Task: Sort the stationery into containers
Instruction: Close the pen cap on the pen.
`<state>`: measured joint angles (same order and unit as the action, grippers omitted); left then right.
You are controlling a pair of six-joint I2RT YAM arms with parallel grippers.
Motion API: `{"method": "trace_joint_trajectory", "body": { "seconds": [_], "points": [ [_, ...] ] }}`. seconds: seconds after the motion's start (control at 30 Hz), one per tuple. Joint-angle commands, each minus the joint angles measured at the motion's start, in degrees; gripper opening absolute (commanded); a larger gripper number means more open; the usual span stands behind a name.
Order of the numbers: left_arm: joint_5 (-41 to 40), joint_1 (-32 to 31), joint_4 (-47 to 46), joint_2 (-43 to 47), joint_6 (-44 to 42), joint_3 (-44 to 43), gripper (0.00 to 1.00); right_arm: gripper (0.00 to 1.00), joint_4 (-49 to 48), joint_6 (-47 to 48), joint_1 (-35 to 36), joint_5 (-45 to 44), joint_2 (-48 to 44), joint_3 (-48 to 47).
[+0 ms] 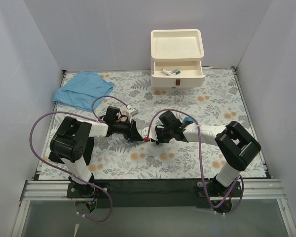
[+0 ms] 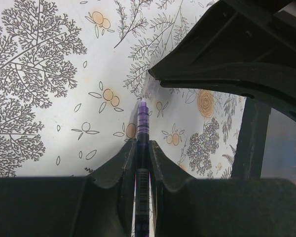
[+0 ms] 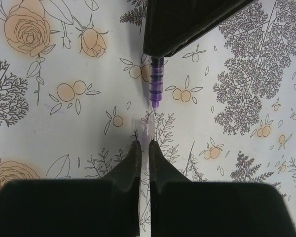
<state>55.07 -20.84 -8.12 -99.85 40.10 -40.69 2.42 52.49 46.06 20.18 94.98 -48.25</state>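
Note:
My left gripper (image 1: 136,133) is shut on a dark pen with a purple tip (image 2: 142,129), held just above the floral table mat. My right gripper (image 1: 156,137) faces it and is shut on a clear pen cap (image 3: 147,129). The pen's purple tip (image 3: 156,84) points at the cap's open end with a small gap between them. In the left wrist view the right gripper (image 2: 153,74) is the dark shape at the upper right. The cream drawer unit (image 1: 177,81) stands at the far middle. Its top drawer is pulled open, with a few pens (image 1: 169,72) inside.
A light-blue cloth (image 1: 83,89) lies crumpled at the far left. The unit's shallow tray top (image 1: 177,34) holds nothing. A small blue item (image 1: 187,120) shows beside the right wrist. Grey walls close in the table on three sides.

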Motion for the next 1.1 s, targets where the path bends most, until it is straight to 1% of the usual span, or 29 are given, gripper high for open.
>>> {"method": "trace_joint_trajectory", "body": {
  "seconds": [0.0, 0.47, 0.7, 1.07],
  "points": [
    [1.62, -0.34, -1.20, 3.08, 0.51, -0.97, 0.00, 0.01, 2.77, -0.72, 0.43, -0.67, 1.88, -0.44],
    [1.97, -0.69, -1.63, 2.74, 0.77, -0.97, 0.00, 0.01, 2.77, -1.51, 0.43, -1.29, 3.02, -1.41],
    [1.88, -1.66, -4.97, 0.98, 2.61, -0.89, 0.00, 0.01, 2.86, -1.25, 0.43, -0.85, 2.58, -1.06],
    [2.15, -3.68, -6.91, -1.22, 3.15, -1.59, 0.00, 0.01, 2.68, -0.99, 0.34, -0.67, 1.79, -0.44]
  ]
}}
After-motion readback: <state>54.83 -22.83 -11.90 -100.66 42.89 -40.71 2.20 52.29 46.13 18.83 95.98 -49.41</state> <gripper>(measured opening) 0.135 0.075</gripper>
